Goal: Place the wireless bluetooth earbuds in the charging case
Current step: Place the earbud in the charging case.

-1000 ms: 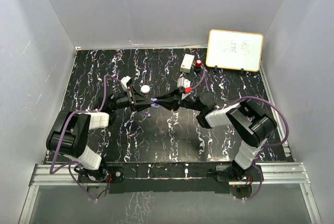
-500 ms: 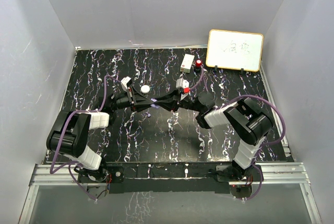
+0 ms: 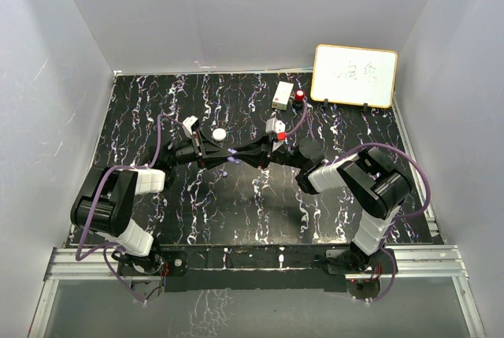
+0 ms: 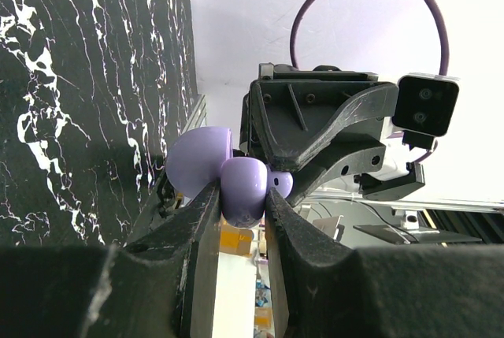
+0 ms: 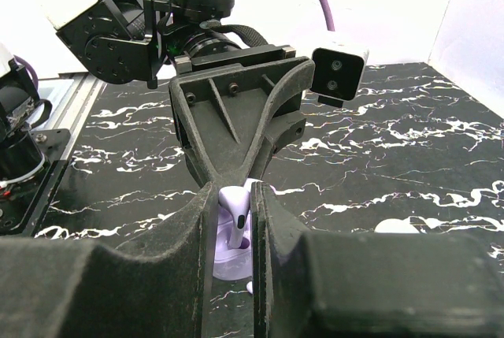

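My left gripper (image 4: 240, 194) is shut on the lower half of a purple round charging case (image 4: 242, 187) and holds it with its lid (image 4: 198, 161) open. My right gripper (image 5: 234, 196) is shut on a purple earbud (image 5: 237, 208), whose stem points down into the open case (image 5: 230, 258). The earbud also shows in the left wrist view (image 4: 280, 183), just behind the case. In the top view the two grippers meet tip to tip at the case (image 3: 231, 154), mid table. A tiny pale piece (image 5: 250, 285) lies below the case.
A white round case (image 3: 220, 134) lies just behind the left gripper and shows in the right wrist view (image 5: 403, 226). A white box (image 3: 283, 94), a red knob (image 3: 300, 97) and a whiteboard (image 3: 353, 76) stand at the back right.
The right arm has drawn in slightly to the left, toward the case. The left arm has not visibly moved. Both grips are unchanged.
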`<act>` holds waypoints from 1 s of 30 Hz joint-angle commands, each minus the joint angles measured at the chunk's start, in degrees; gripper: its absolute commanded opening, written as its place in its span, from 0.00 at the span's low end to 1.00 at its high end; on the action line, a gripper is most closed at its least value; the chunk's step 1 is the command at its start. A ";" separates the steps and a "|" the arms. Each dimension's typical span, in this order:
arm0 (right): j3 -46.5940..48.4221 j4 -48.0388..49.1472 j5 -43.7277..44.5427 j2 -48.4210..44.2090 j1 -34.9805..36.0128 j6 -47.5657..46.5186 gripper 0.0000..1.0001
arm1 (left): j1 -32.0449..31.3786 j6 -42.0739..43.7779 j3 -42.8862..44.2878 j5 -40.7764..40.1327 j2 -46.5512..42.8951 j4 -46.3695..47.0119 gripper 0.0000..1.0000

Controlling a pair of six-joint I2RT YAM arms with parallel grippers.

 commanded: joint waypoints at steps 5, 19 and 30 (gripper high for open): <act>1.18 4.94 0.15 0.64 0.33 -0.09 0.00 | -0.24 -1.83 0.92 0.02 -0.18 3.85 0.00; 1.45 6.72 0.20 1.27 0.33 0.52 0.00 | -0.23 -2.87 0.57 0.29 0.22 5.49 0.00; 0.94 6.44 -0.33 1.03 0.28 -1.14 0.00 | -0.24 -3.90 0.41 0.07 0.62 6.78 0.00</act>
